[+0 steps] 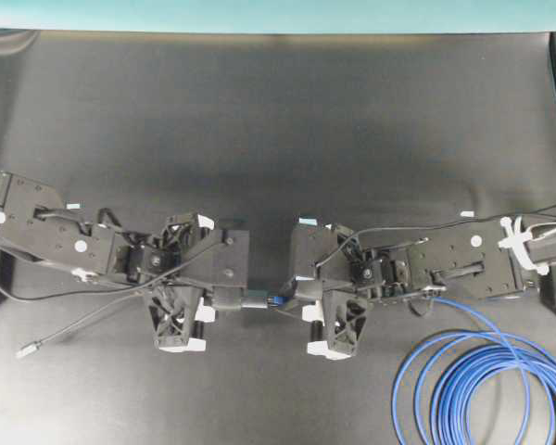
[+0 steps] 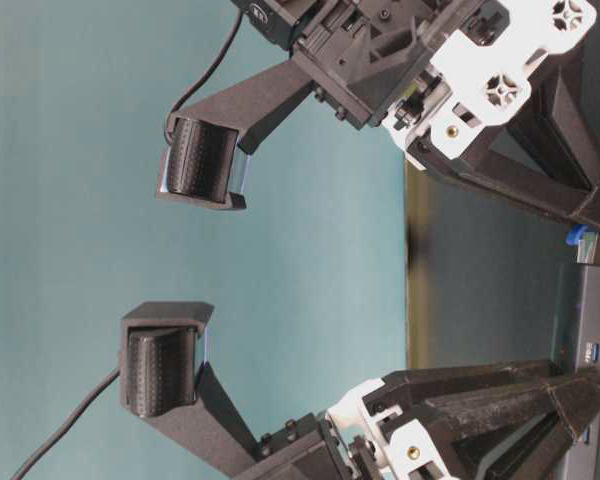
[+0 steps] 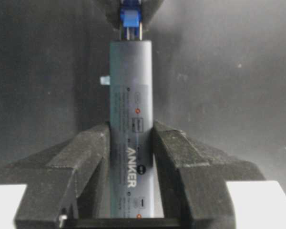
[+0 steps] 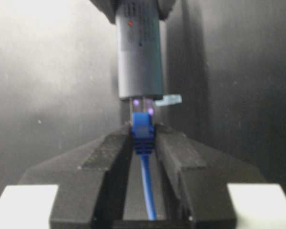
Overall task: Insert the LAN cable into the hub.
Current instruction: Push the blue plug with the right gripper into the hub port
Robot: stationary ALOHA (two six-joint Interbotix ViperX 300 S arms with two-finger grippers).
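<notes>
Above the dark table (image 1: pixel 278 111), the left gripper (image 3: pixel 132 143) is clamping the hub (image 3: pixel 131 109) while the right gripper (image 4: pixel 144 143) is pinching the LAN cable (image 4: pixel 144 131) (plug entering the end port), needing a straight, level push.

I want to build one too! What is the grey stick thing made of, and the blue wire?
The hub looks like smooth matte grey metal or plastic, with a soft sheen and printed lettering. The LAN cable looks like glossy blue plastic, bending freely.
</notes>
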